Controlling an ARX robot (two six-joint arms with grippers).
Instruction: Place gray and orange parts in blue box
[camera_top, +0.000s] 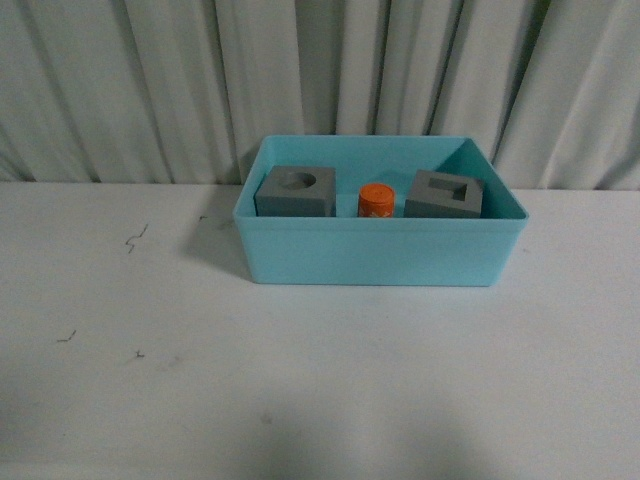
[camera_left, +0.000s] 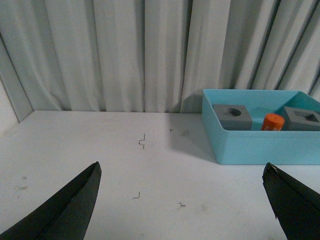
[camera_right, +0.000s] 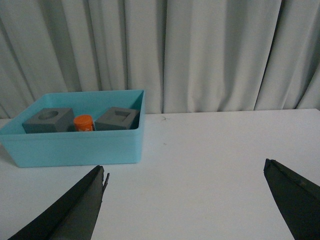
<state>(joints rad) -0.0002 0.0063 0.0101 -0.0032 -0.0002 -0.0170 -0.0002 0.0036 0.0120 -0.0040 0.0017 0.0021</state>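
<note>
1. Turquoise plastic is holding everything: the blue box (camera_top: 380, 255) is sitting on the white table (camera_top: 320, 380) near the curtain, with the round-hole gray cube (camera_top: 295, 192), the orange cylinder (camera_top: 376, 200) and the rectangular-hole gray cube (camera_top: 445, 194) standing in a row inside it.
2. Both claws are hanging well apart from the box; the left gripper (camera_left: 182, 210) and the right gripper (camera_right: 185, 205) are each showing widely spread fingers with nothing between them.
3. By my judgement the task is looking finished, so little remains to go wrong.
4. One risk is lingering: an arm sweeping low could be nudging the box wall and sliding it, or tipping the cylinder, which is standing upright between the cubes.
</note>
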